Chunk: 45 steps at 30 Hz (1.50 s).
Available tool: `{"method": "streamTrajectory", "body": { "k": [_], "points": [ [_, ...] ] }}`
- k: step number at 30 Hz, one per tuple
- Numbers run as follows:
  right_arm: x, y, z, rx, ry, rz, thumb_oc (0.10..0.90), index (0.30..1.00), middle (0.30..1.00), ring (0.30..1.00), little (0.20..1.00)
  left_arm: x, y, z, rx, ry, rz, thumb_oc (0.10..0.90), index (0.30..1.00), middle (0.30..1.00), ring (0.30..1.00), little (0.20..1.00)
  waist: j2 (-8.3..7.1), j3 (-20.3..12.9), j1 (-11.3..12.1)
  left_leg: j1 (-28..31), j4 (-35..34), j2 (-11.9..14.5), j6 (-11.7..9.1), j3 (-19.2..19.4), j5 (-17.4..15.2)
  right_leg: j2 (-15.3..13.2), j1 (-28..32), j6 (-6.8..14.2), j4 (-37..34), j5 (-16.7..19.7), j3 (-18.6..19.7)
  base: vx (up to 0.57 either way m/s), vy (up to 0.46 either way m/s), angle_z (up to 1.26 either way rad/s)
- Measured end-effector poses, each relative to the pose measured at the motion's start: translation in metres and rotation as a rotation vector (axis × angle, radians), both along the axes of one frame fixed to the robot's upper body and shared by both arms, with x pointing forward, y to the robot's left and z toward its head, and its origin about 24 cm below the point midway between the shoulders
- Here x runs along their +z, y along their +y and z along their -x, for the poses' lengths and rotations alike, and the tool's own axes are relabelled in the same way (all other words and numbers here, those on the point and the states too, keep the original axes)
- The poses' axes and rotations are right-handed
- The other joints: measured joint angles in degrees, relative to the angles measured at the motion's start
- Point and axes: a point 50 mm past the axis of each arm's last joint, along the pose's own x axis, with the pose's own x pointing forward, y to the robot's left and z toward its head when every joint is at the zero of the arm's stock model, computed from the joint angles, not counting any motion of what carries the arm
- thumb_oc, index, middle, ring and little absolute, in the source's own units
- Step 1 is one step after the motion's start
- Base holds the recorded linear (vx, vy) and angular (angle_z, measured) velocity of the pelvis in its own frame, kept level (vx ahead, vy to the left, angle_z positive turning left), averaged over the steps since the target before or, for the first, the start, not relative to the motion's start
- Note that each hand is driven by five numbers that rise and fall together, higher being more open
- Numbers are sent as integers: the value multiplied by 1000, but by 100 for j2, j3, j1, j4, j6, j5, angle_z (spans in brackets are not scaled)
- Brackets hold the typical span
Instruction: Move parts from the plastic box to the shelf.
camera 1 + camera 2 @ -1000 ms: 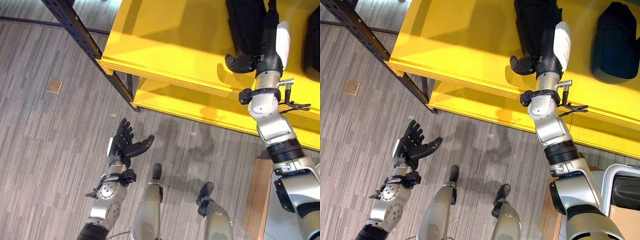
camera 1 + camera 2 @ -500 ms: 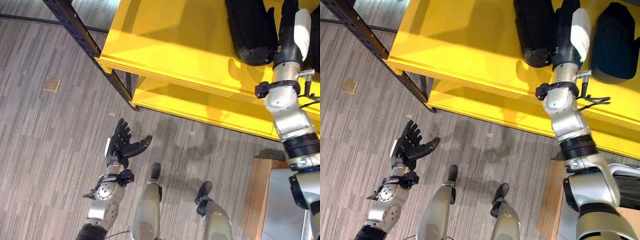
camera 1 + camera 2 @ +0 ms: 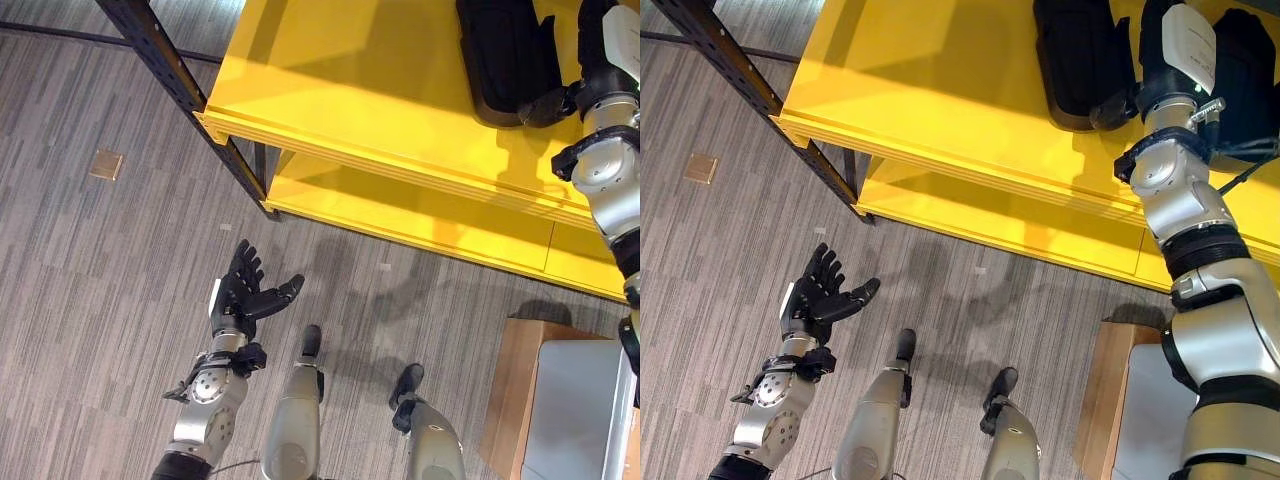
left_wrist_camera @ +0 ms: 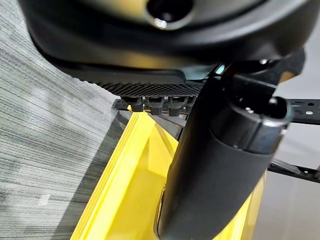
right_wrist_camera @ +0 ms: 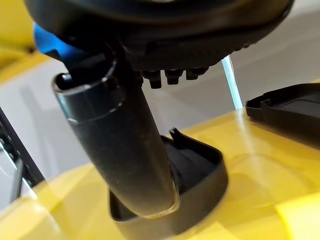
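Two black moulded parts lie on the top board of the yellow shelf (image 3: 350,90): a long one (image 3: 1075,60) and a rounder one (image 3: 1245,60) to its right. My right hand (image 3: 1185,45) hovers over the board between them, open, its thumb (image 3: 1112,108) reaching toward the long part's near end. In the right wrist view the thumb (image 5: 120,145) stands straight in front of the long part (image 5: 200,170), which rests on the board; the other part (image 5: 285,107) lies beside it. My left hand (image 3: 240,295) is held open, palm inward, low over the floor.
A black perforated upright (image 3: 170,75) carries the shelf's left corner; a lower yellow board (image 3: 400,210) sits beneath the top one. A grey box (image 3: 580,410) on a wooden base (image 3: 510,390) stands at the lower right. A small brown square (image 3: 105,164) lies on the floor.
My right hand has slid right, off the long black part, which stays on the shelf. The left hand is unmoved.
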Motion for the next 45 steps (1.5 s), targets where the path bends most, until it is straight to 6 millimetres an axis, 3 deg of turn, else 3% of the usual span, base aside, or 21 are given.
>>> {"method": "streamTrajectory", "body": {
  "k": [13, 25, 30, 45],
  "points": [
    [12, 4, -3, -65, 77, 297, 900, 1000, 1000, 1000, 1000, 1, 1, 0, 0, -7, -3, 900, 1000, 1000, 1000, 1000, -10, -2, 28, -13, -16, 1, -6, -27, 2, 6, 3, 2, 7, -17, -34, 20, -15, 0],
    [30, 3, 1, -68, 58, 347, 900, 1000, 1000, 1000, 1000, 2, 5, 2, 4, -22, -9, 900, 1000, 1000, 1000, 1000, -10, -2, 116, -118, -24, -11, -14, -98, 8, 13, -27, 5, -49, -15, -128, 10, -6, 2],
    [28, -1, 2, -82, 101, 409, 900, 1000, 1000, 1000, 1000, 2, 6, 2, 2, -25, -9, 900, 1000, 1000, 1000, 1000, -11, -3, 169, -120, -53, -16, -15, -101, 9, 14, -28, 5, -74, -15, -142, 6, -6, 0],
    [29, -35, 7, -177, 174, 284, 900, 1000, 1000, 1000, 1000, 0, 13, 9, 10, -13, -28, 900, 1000, 1000, 1000, 1000, -19, -7, 262, -217, -103, -17, -20, -106, 28, 21, -134, 13, -106, -11, -152, 1, -2, 0]
  ]
}}
